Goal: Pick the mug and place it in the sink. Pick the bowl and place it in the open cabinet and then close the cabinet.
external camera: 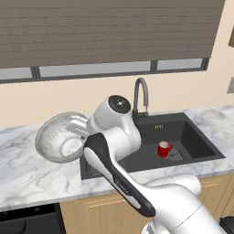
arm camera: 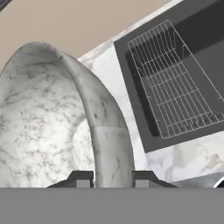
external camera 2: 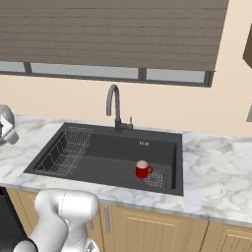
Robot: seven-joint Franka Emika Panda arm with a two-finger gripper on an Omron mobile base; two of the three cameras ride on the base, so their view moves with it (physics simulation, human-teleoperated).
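The gripper (arm camera: 112, 179) is pinching the bowl (arm camera: 52, 122) by the rim wall between its fingertips, so carrying it level and slowly toward the cabinet seems wise.

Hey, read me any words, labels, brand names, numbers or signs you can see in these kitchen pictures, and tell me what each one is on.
No readable text.
Small gold mark on the back wall of the sink, to the right of the faucet: too small and blurred to read.
Faint pale marks along the dark part of the robot's arm in the left base view: too blurred to read.
Mug, bowl: blank.
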